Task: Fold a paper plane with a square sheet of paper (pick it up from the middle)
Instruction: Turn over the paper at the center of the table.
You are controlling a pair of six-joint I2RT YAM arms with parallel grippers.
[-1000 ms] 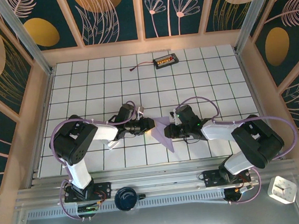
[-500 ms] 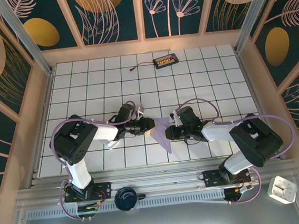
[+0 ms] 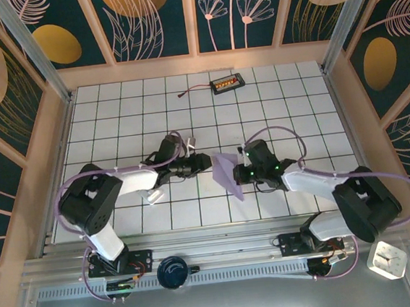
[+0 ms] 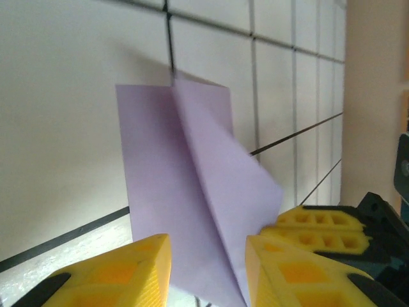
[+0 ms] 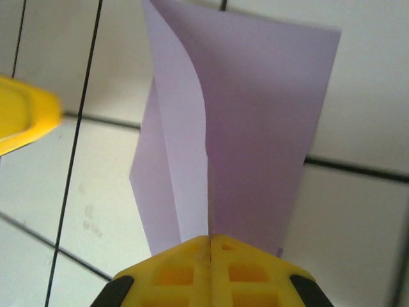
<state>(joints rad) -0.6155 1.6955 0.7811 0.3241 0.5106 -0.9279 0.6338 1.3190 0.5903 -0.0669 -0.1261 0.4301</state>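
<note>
The right gripper [image 5: 209, 242] is pinching the folded sheet of paper [image 3: 226, 172] mid-table at one edge, its fingers pressed together. The left gripper [image 4: 208, 249] is straddling the opposite edge with its fingers spread, possibly not touching. Bare tiled table [image 3: 273, 103] is lying open beyond.

right gripper [image 5: 209, 239] now pinched shut on folded lavender paper [image 3: 226, 173], paper shifted slightly farther from the bases, left arm [image 3: 87, 207] and right arm [image 3: 366, 207] swung outward
</note>
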